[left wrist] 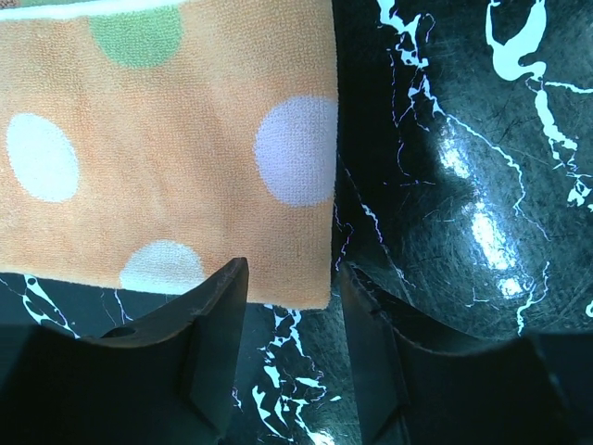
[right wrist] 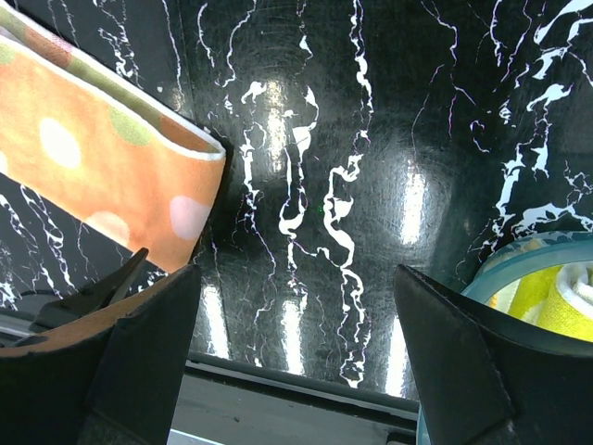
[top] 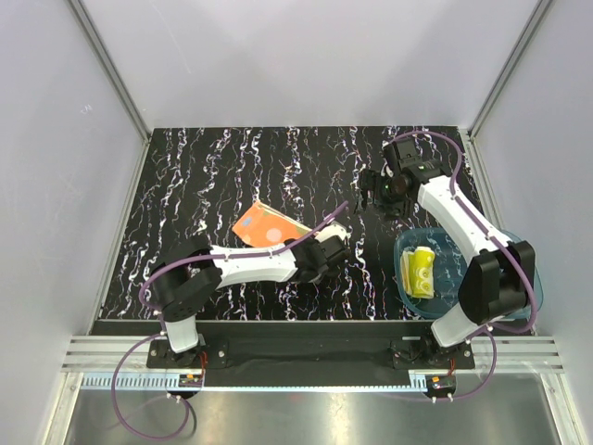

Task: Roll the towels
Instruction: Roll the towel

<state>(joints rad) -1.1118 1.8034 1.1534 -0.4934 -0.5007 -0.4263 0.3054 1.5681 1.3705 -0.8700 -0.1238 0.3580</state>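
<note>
Orange polka-dot cloth towel (top: pixel 269 225) lies flat mid-table (top: pixel 204 176), its corner between the left gripper's (left wrist: pixel 289 278) narrowly parted fingers, not pinched. Rolled yellow towel (top: pixel 422 272) sits in translucent blue tray (top: pixel 533 295). Right gripper (right wrist: pixel 296 306) fingers wide, empty.

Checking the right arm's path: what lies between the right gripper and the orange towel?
Only bare marbled tabletop separates the right gripper from the orange towel, as the right wrist view shows.
</note>
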